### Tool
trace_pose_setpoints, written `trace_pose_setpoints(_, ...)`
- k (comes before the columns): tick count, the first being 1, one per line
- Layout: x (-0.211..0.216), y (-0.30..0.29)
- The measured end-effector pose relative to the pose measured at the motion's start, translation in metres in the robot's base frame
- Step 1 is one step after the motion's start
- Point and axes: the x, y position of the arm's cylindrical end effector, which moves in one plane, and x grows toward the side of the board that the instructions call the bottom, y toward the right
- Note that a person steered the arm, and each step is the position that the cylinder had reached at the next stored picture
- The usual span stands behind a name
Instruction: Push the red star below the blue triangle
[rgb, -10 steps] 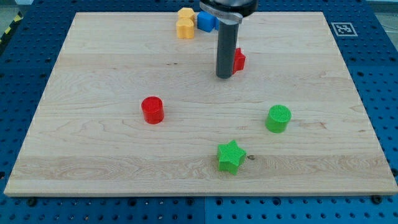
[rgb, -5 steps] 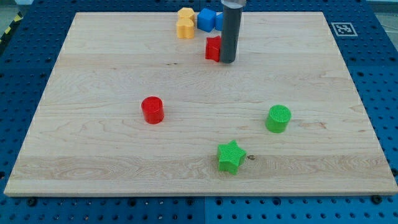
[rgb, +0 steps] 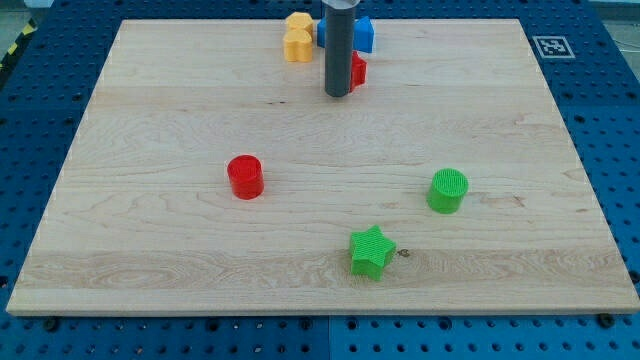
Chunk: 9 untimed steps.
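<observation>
My tip rests on the board near the view's top centre. The red star sits just to the right of the rod, touching it, and is partly hidden behind it. A blue block, partly hidden by the rod so its shape is unclear, lies directly above the red star, close to it or touching it.
Two yellow blocks lie left of the rod at the top edge. A red cylinder is left of centre. A green cylinder is at the right and a green star is near the bottom.
The red star has slid up and to the left, from mid-board toward the blue block. The rod went from the star's left, to its right, and is left again now.
</observation>
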Motion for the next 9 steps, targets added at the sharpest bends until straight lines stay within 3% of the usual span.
trace_pose_setpoints(1, 0.024, 0.000)
trace_pose_setpoints(4, -0.040, 0.000)
trace_pose_setpoints(7, -0.026, 0.040)
trace_pose_setpoints(9, -0.046, 0.048)
